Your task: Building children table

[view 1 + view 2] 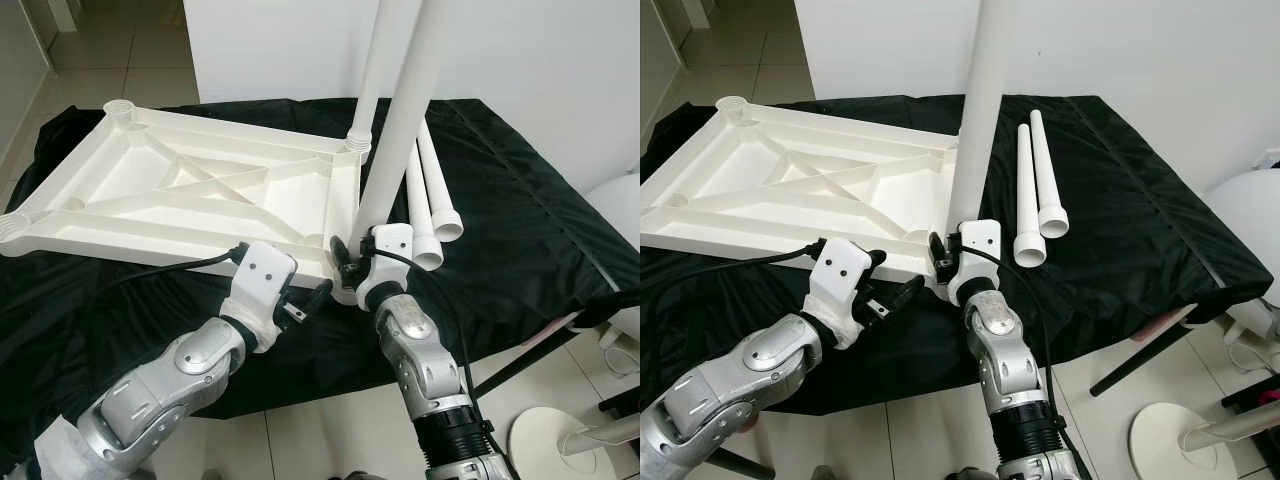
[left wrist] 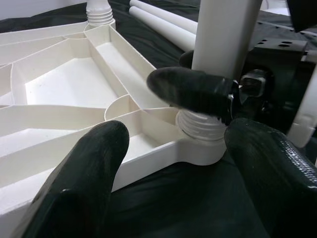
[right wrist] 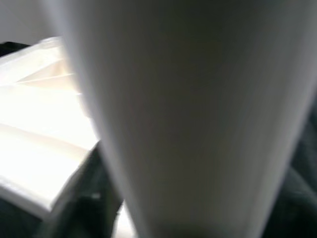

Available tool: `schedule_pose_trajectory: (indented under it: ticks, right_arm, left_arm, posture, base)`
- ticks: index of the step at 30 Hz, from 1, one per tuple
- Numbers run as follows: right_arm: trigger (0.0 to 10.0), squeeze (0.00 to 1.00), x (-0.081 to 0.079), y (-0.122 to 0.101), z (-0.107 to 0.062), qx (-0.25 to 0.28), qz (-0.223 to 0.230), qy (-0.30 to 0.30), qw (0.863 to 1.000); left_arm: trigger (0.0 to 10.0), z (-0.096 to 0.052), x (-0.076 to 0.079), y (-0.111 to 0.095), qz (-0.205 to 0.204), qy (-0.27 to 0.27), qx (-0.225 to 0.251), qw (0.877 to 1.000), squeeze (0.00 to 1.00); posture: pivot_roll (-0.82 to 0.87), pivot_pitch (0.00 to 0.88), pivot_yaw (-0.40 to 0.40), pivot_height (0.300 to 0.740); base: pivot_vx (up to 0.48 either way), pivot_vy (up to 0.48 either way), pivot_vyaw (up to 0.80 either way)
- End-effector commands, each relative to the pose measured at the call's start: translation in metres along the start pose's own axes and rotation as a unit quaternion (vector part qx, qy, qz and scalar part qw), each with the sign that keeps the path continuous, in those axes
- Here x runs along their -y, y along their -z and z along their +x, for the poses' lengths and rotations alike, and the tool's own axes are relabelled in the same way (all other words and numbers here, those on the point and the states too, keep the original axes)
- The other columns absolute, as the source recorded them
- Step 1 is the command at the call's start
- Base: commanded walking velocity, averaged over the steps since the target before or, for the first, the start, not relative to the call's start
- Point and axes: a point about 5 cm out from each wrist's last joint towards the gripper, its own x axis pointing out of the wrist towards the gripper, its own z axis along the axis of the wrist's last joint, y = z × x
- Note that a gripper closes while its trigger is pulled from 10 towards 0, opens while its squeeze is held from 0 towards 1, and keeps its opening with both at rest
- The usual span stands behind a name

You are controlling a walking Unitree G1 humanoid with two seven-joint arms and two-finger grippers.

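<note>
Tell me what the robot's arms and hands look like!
Both arms are shiny silver metal with rounded joints and small screws. Each ends in a white plastic wrist block. The left hand and the right hand each have two long black fingers, thick and rounded like rubber sausages. Black cables loop along each wrist. Lower down, the right arm has a black ribbed section.

Smooth white plastic tabletop [image 1: 190, 190]; glossy black cloth [image 1: 520, 220]

2 loose legs [image 1: 1035, 190] block right side — black cloth [image 1: 1140, 200] beyond free
</note>
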Motion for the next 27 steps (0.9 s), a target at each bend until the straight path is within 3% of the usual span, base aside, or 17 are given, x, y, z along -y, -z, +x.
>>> schedule_pose_trajectory:
  ticks: [1,6,7,8,9,11,14,19,27]
  right_arm:
    - [10.0,1.0,0.003,0.002,-0.003,-0.003,0.0,-0.008,1.0]
    - [10.0,1.0,0.013,-0.003,-0.005,0.0,-0.01,-0.007,1.0]
    - [10.0,0.68,0.018,-0.004,-0.007,0.004,-0.028,-0.022,0.999]
    - [10.0,0.68,0.018,-0.004,-0.007,0.004,-0.028,-0.022,0.999]
    - [10.0,0.0,0.024,-0.005,-0.009,0.001,-0.033,-0.047,0.998]
    - [10.0,0.0,0.033,-0.01,-0.012,0.006,-0.057,-0.103,0.993]
    - [10.0,0.0,0.037,-0.012,-0.013,0.008,-0.065,-0.125,0.99]
    - [10.0,0.0,0.045,-0.015,-0.007,0.001,-0.093,-0.213,0.973]
    - [10.0,0.0,0.041,-0.011,0.009,-0.011,-0.134,-0.259,0.957]
  left_arm:
    - [10.0,-0.003,0.015,-0.003,0.007,0.154,0.007,0.988,0.0]
    - [10.0,-0.003,0.014,-0.003,0.007,0.152,0.007,0.988,0.0]
    - [10.0,-0.004,0.014,-0.003,0.006,0.151,0.007,0.988,0.0]
    - [10.0,-0.004,0.014,-0.003,0.006,0.151,0.007,0.988,0.0]
    - [10.0,-0.004,0.014,-0.003,0.006,0.15,0.006,0.989,0.0]
    - [10.0,-0.004,0.013,-0.003,0.006,0.148,0.006,0.989,0.0]
    - [10.0,-0.004,0.012,-0.003,0.005,0.146,0.006,0.989,0.0]
    - [10.0,-0.004,0.01,-0.003,0.005,0.143,0.007,0.99,0.0]
    - [10.0,-0.002,0.009,-0.006,0.007,0.142,0.011,0.99,0.0]
  posture:
    - [0.03,0.073,-0.049,0.74]
    - [0.03,0.075,-0.049,0.74]
    - [0.03,0.077,-0.049,0.74]
    - [0.03,0.077,-0.049,0.74]
    - [0.03,0.081,-0.048,0.74]
    - [0.03,0.085,-0.045,0.74]
    - [0.02,0.087,-0.041,0.74]
    - [0.02,0.086,-0.033,0.74]
    - [0.03,0.084,-0.036,0.74]
  base:
    - [0.0,0.0,0.0]
    - [0.0,0.0,0.0]
    - [0.0,0.0,0.0]
    - [0.0,0.0,0.0]
    - [0.0,0.0,0.0]
    - [0.0,0.0,0.0]
    - [0.0,0.0,0.0]
    - [0.0,0.0,0.0]
    - [0.0,0.0,0.0]
